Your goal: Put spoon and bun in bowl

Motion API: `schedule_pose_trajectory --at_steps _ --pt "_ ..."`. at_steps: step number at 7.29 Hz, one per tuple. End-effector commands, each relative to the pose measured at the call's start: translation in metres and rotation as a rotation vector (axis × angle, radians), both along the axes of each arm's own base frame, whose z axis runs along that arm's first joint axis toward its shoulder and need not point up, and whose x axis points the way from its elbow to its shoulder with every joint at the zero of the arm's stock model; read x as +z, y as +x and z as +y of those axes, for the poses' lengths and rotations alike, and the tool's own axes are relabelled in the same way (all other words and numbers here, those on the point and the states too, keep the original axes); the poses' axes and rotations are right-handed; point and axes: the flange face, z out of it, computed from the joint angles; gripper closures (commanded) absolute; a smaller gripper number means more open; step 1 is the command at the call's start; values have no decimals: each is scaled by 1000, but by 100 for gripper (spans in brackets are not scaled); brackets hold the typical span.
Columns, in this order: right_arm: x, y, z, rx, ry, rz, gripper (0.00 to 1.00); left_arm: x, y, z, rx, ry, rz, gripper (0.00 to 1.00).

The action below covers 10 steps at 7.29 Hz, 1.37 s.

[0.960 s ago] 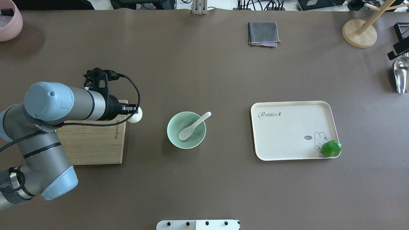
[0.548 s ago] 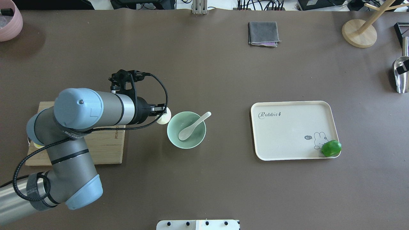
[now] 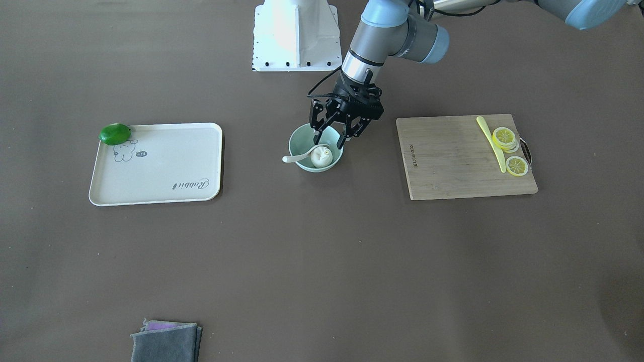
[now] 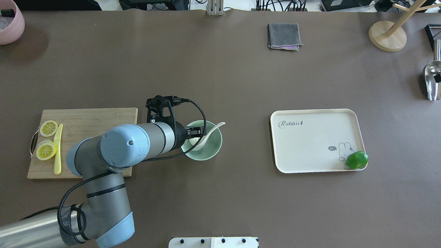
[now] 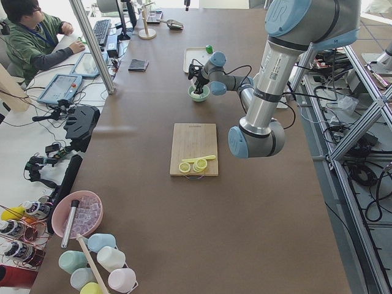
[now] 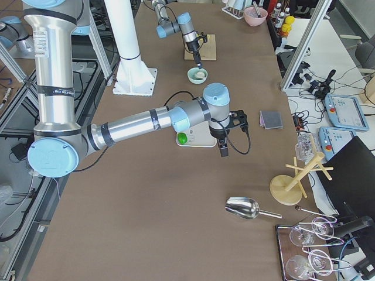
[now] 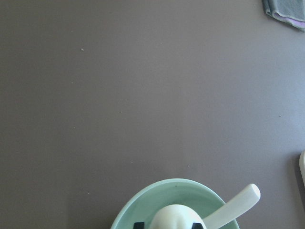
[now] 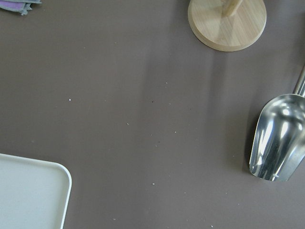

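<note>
The mint-green bowl [image 3: 300, 140] stands at the table's middle, also in the overhead view [image 4: 212, 152] and the left wrist view [image 7: 143, 206]. The white spoon [image 3: 294, 159] lies in it with its handle over the rim [image 4: 216, 127] [image 7: 236, 206]. The white bun [image 3: 322, 157] rests inside the bowl [image 7: 175, 217]. My left gripper [image 3: 330, 142] [image 4: 193, 133] hovers just over the bowl, open, with its fingers either side of the bun. My right gripper [image 6: 224, 151] hangs over the table near the tray. I cannot tell if it is open or shut.
A wooden cutting board [image 4: 86, 120] with lemon slices [image 4: 48, 128] and a yellow knife [image 4: 58, 148] lies left of the bowl. A cream tray [image 4: 310, 144] with a lime [image 4: 357, 160] lies right. A grey cloth [image 4: 284, 35], metal scoop [image 4: 432, 81] and wooden stand [image 4: 387, 36] are farther off.
My left arm carried the bun rightward from the cutting board's corner to over the bowl. The gripper has opened and the bun now lies in the bowl.
</note>
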Motion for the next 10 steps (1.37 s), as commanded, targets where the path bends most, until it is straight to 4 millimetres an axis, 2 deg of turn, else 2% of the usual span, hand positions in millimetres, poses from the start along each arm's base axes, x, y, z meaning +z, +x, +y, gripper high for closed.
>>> schedule_pose_trajectory --at_steps 1,2,3,4,5,6,7,8,9,10 --pt "2 1 0 15 -10 9 0 -8 -2 11 20 11 14 2" --pt "7 4 3 19 -18 16 0 -1 -22 -13 64 28 -21 2" --pt "13 14 6 37 -44 9 0 28 -45 -34 134 51 -93 2" --pt "20 29 9 55 -109 18 0 58 -80 -61 191 41 -129 2" --pt "27 51 18 91 -129 11 0 99 -119 -86 196 -1 -173 1" --pt "40 67 29 48 -106 -11 0 127 -155 -103 175 -20 -223 2" --pt "71 73 46 -21 -128 3 0 147 -196 -123 159 -46 -234 2" --pt "88 78 58 -53 -181 30 0 175 -251 -140 221 -18 -259 1" --pt "108 85 75 -71 -209 20 0 209 -318 -150 229 21 -303 1" --pt "113 87 84 -65 -218 12 0 237 -366 -152 257 50 -328 1"
